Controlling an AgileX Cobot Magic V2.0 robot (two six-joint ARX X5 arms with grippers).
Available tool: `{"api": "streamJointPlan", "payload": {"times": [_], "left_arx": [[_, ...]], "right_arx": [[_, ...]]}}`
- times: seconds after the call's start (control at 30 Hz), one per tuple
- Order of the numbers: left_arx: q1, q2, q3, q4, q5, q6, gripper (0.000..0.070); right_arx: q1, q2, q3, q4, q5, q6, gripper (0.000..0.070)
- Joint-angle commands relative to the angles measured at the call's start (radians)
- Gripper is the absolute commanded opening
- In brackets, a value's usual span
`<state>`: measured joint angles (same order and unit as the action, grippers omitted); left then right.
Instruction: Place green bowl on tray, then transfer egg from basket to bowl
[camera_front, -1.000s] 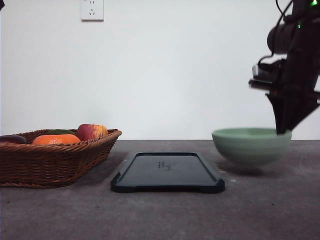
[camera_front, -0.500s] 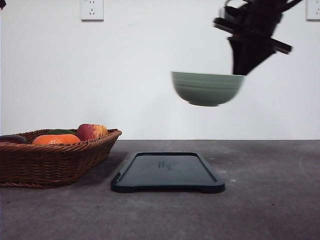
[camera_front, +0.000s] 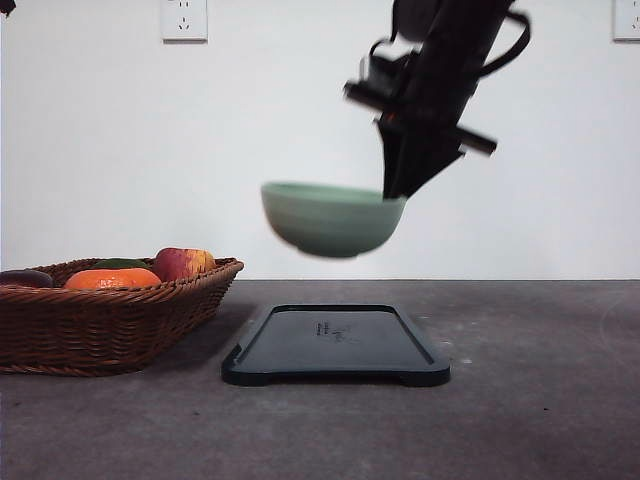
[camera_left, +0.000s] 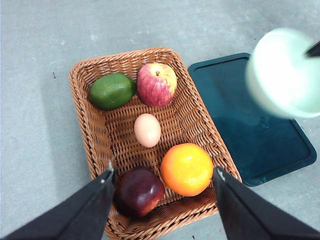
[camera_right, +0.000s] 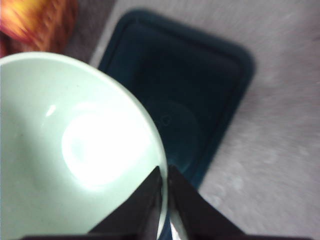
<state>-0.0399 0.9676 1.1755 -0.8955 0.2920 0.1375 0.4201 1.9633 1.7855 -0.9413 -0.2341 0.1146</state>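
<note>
The green bowl is held in the air by its rim, pinched between the closed right fingers, directly above the tray at the bench's middle. The left fingers are spread open over the basket.

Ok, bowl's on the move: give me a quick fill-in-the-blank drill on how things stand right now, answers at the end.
1. The right gripper pinches the green bowl by its ____.
2. The bowl hangs in the air above the black ____, not touching it.
3. The egg lies in the basket between the apple and the ____.
4. The left gripper hovers over the basket with its fingers ____.

Missing words: rim; tray; orange; open
</note>
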Motion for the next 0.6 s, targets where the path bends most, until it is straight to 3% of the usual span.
{"api": "streamJointPlan", "payload": {"times": [0.0,0.57], "left_arx": [[-0.002,0.006,0.026,0.003,0.005,-0.005,0.0391],[-0.002,0.006,0.026,0.0,0.005,-0.005,0.0391]], "right_arx": [[0.011,0.036,0.023,0.023,-0.001,0.018,0.0],[0.03,0.153,0.023,0.082,0.057,0.017,0.0]]}}
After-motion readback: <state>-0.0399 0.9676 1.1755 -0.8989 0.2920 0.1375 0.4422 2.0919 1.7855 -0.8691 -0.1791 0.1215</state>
